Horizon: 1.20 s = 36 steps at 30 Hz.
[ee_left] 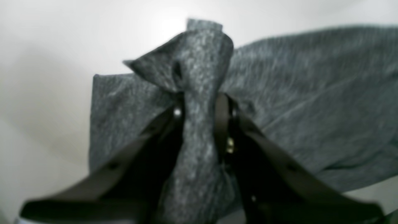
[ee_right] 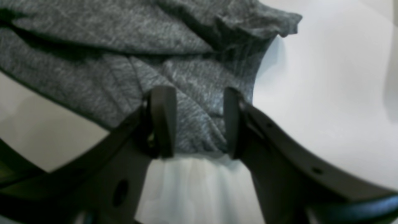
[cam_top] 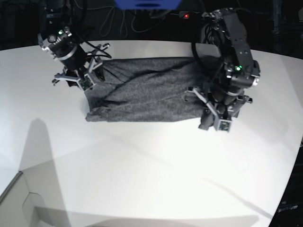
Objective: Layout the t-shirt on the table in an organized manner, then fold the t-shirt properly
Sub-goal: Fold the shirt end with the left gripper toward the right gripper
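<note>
Being soft, limp knit, the t-shirt (cam_top: 147, 92) should be gripped at edges, 3 and 9 o'clock. The left gripper (ee_left: 199, 107) is clamped on a bunched fold; the right gripper (ee_right: 199, 121) is seen parted around the hem, grip uncertain.

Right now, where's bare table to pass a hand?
Free: the wide near half of the table, below the t-shirt hem, and the far-left corner. Crowded: the shirt's ends, where the left gripper pinches cloth and the right gripper straddles an edge.
</note>
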Tool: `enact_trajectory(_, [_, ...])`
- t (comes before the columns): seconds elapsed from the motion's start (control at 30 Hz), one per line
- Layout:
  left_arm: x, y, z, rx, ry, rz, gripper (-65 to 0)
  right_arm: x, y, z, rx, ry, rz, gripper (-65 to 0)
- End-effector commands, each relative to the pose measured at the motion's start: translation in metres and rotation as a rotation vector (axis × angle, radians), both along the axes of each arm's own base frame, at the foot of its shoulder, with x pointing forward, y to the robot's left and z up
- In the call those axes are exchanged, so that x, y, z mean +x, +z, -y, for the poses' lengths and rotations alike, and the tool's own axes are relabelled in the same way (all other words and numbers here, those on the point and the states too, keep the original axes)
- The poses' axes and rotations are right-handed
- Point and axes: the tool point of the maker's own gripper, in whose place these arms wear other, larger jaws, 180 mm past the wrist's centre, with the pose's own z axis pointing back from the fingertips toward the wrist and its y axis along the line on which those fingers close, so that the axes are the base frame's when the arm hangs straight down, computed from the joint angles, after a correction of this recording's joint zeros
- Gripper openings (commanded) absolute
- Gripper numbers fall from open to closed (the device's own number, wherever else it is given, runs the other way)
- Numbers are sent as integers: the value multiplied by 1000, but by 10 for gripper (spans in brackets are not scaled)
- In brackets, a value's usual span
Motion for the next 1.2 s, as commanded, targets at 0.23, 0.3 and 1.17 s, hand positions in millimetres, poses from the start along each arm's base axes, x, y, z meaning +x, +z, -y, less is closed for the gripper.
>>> enact_trajectory(0.23, [8, -3, 19, -47, -18, 4, -648, 8, 13, -2, 19, 2, 51, -398])
enact_trajectory(0.3, [7, -6, 19, -47, -19, -5, -649, 8, 13, -2, 19, 2, 51, -398])
enact_trajectory(1.17, [8, 37, 28, -33, -55, 124, -343, 6, 12, -1, 16, 2, 47, -398])
